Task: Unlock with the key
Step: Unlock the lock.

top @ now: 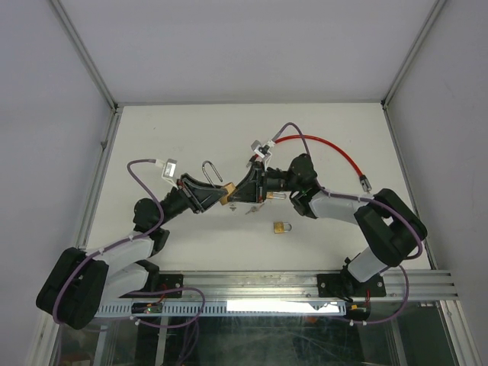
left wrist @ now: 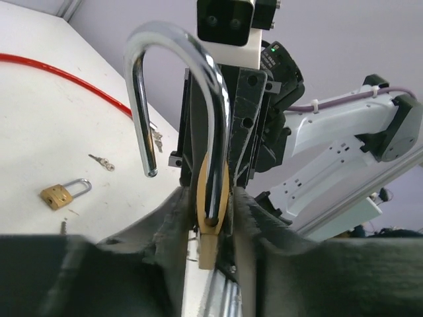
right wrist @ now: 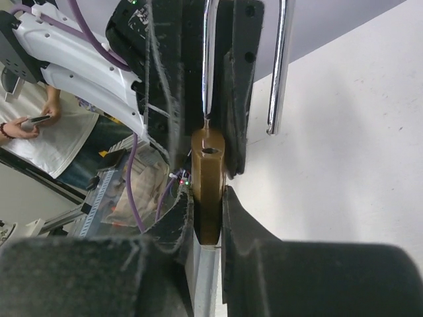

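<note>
The white table (top: 191, 130) carries everything, with the 2 arms reaching in from its near edge and meeting nose to nose near the middle. A red cable (top: 335, 149) curves across the table on the right, behind the right arm (top: 381, 229). The large padlock (left wrist: 210, 221) is held up off the table between the 2 end effectors. Its brass body stands edge-on, and its chrome shackle (left wrist: 172, 39) is swung open, with 1 leg hanging free of the body. The left end effector (top: 218, 197) is letting go of the brass body between its padded fingers (left wrist: 139, 264). The right end effector (top: 233, 195), coming from the opposite side, is pressed in on the same body, and the wrist view shows brass squeezed between its fingers (right wrist: 248, 231). A small brass padlock (top: 282, 227) lies flat on the table just in front of the right arm, its shackle shut. A small key (left wrist: 102, 162) lies on the table near it, apart from both locks.
</note>
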You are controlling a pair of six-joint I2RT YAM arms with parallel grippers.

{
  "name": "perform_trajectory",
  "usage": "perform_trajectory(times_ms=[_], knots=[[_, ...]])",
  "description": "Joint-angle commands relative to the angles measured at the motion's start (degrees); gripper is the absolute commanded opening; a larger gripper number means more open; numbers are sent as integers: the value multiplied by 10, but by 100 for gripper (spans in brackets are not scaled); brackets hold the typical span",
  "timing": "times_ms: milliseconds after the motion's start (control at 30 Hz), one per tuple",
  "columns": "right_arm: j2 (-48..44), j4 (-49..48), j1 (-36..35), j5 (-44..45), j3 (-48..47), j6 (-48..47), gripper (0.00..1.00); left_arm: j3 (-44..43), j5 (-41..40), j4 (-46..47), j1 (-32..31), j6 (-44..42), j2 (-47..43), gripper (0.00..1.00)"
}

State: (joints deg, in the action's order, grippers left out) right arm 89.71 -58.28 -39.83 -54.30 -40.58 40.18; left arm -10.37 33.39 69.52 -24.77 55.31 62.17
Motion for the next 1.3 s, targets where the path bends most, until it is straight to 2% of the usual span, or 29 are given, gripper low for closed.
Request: perform_trajectory(times_ms=[0, 167, 200, 367, 533, 633, 767, 1033, 1133, 1267], knots=[[-23, -39, 3, 5, -11, -23, 0, -17, -38, -29, -2, -15, -55, 46], [-57, 86, 3, 24, -17, -100, 0, -55, -134, -260, -2, -69, -143, 95], [-61, 92, 4, 24, -16, -103, 0, -62, -154, -301, -2, -74, -157, 98], [-74, 155, 2, 32, -21, -117, 0, -107, -234, -462, -2, -75, -193, 99], [-85, 171, 0, 51, -18, -152, 0, -187, -278, -617, -2, -88, -147, 99], [-88, 193, -2, 71, -19, -161, 0, -199, -291, -649, -2, -71, -124, 99], [-74, 255, -14, 119, -34, -177, 0, -209, -369, -734, -2, -54, -124, 99], [12, 250, -66, 160, -59, -122, 0, -195, -489, -808, -2, -58, -197, 99], [53, 249, -83, 152, -81, -94, 0, -209, -543, -842, -2, -72, -193, 99], [100, 239, -91, 149, -103, -50, 0, -215, -556, -847, -2, -74, -172, 99]])
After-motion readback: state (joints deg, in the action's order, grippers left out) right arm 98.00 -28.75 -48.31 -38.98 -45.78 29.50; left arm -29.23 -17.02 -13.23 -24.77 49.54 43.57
